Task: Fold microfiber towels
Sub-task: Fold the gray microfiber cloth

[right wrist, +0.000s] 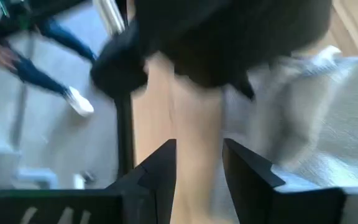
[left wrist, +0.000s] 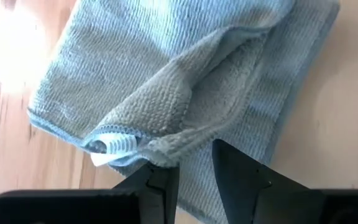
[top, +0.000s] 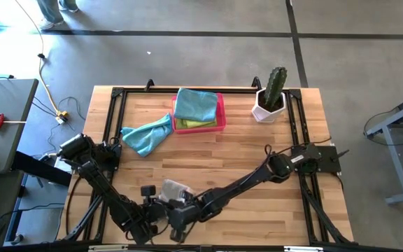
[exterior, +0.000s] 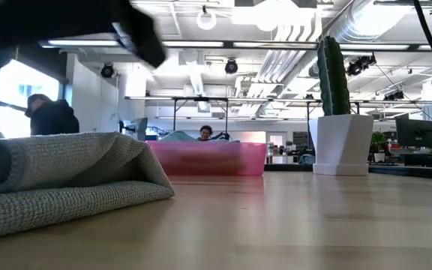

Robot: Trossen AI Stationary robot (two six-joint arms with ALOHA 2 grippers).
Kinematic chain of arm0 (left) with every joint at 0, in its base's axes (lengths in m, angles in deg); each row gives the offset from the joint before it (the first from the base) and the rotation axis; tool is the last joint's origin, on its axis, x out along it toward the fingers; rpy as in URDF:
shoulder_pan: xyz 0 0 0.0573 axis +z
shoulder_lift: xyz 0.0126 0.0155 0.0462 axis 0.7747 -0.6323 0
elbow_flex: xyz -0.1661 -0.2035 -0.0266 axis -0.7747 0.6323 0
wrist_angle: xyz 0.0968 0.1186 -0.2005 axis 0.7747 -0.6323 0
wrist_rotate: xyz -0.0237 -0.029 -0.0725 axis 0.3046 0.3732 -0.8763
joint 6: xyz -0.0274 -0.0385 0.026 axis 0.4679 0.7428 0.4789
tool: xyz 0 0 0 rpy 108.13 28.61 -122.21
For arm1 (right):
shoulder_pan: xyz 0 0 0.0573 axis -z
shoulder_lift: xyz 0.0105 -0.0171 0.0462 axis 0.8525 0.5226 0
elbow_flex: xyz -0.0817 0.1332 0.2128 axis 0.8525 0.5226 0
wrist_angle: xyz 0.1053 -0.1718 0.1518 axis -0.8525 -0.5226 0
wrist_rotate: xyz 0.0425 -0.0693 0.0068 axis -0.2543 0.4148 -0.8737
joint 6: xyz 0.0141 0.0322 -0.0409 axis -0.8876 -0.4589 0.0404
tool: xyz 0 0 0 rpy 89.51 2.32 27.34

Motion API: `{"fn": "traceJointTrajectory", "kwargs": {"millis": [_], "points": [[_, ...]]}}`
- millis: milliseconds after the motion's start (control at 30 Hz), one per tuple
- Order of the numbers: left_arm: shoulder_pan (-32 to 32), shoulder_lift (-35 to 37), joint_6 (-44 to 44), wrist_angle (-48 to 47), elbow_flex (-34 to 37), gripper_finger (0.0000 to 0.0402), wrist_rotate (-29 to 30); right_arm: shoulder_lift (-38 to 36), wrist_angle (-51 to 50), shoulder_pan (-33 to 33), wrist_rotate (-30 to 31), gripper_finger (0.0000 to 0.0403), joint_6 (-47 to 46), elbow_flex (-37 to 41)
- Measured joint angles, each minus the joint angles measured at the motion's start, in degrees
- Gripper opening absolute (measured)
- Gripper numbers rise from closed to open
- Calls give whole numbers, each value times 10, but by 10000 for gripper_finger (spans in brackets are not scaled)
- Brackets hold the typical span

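My left jaws (left wrist: 188,177) hang over the grey towel (left wrist: 185,81) at the near edge of the desk (top: 257,150), a little left of the middle. They are spread a little, with a gap between the two fingers, and they hold nothing; their tips are just above a folded corner of the grey towel, where a white label shows. This towel lies partly folded, one flap turned over the rest.

My right jaws (right wrist: 197,171) are just beside the left ones, also at the near edge, and the right arm reaches there across the desk from the right side. These jaws are also spread and empty, with bare wood between the fingers and the grey towel at one side of them.

A teal towel (top: 147,134) lies crumpled on the far left part of the desk, touching the pink tray (top: 220,112). In the tray another teal towel (top: 196,105) lies on top of a green towel (top: 200,124). A cactus (top: 275,87) in a white pot stands at the far right.
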Motion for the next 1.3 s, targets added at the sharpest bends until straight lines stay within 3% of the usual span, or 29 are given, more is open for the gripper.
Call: {"fn": "traceJointTrajectory", "kwargs": {"millis": [100, 233, 333, 433, 600, 733, 800, 900, 1000, 1067, 1300], "points": [[-6, 0, 6, -5, 0, 87, -11, -14, -83, -3, 42, 123, 55, 0], [-20, 9, 10, 4, 0, 87, -14, -11, -141, -3, 161, 123, 143, -1], [-31, 19, 20, 12, 0, 87, -3, 2, -178, -2, 195, 123, 143, -1], [-35, 25, 24, 14, 0, 87, 19, 14, -178, -1, 165, 123, 115, 0], [-24, 28, 18, 12, 0, 87, 23, 17, -132, -10, 62, 123, 76, 0], [-12, 28, 9, 12, 0, 87, 23, 17, -90, -24, 30, 123, 92, 0], [-7, 31, 8, 11, 0, 87, 23, 15, -118, -30, 35, 123, 109, -10], [-6, 41, 8, 12, 0, 87, 23, 10, -224, -38, 131, 123, 123, -39], [-6, 53, 9, 15, 0, 87, 24, -12, -245, -43, 279, 123, 145, -16], [-8, 62, 8, 25, 0, 87, 22, -10, -261, -43, 341, 123, 146, -14], [-13, 78, 4, 41, 0, 87, 58, 25, -255, -29, 298, 123, 133, -13]]}}
